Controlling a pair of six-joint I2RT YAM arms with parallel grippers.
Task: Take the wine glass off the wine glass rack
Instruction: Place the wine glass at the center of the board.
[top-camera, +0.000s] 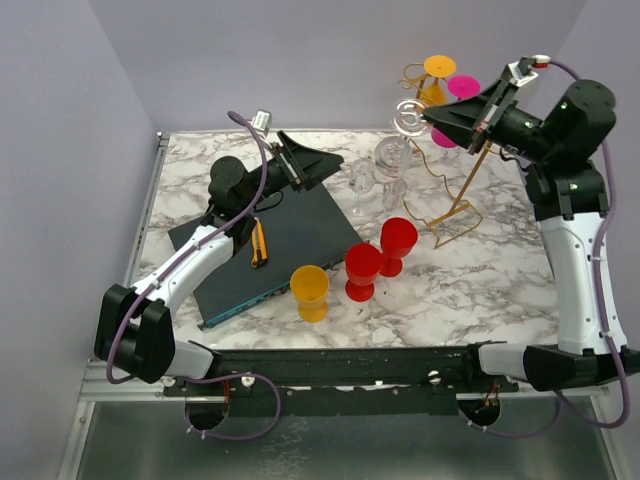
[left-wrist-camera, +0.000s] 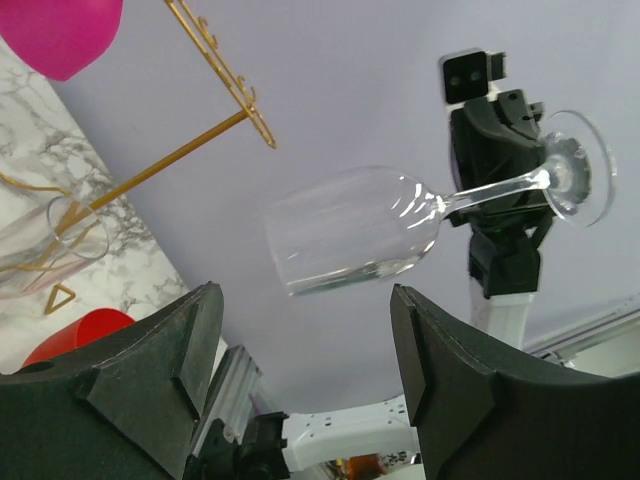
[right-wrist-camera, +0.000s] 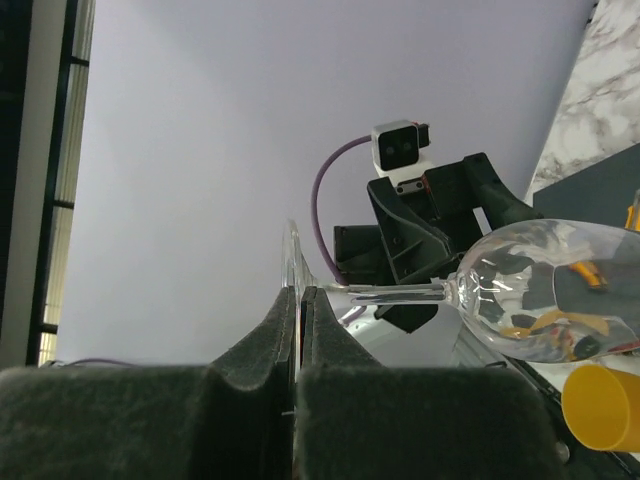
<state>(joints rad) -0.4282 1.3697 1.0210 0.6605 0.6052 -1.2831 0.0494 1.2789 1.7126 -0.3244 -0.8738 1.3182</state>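
My right gripper (top-camera: 427, 118) (right-wrist-camera: 299, 292) is shut on the foot of a clear wine glass (top-camera: 390, 152) (left-wrist-camera: 350, 230) (right-wrist-camera: 540, 295). It holds the glass in the air, foot up and bowl down. The thin gold wine glass rack (top-camera: 455, 205) (left-wrist-camera: 215, 60) stands just behind and to the right. In the left wrist view the glass hangs apart from the rack's rails. My left gripper (top-camera: 330, 165) (left-wrist-camera: 303, 295) is open with nothing between its fingers. It points at the bowl from the left, a short way off.
Orange (top-camera: 440, 65) and pink (top-camera: 462, 87) glasses hang on the rack. Another clear glass (top-camera: 362, 180) is near the left gripper. Two red glasses (top-camera: 363, 270) (top-camera: 398, 240) and a yellow cup (top-camera: 309, 292) stand in front. A dark board (top-camera: 290, 240) carries an orange-black tool (top-camera: 259, 243).
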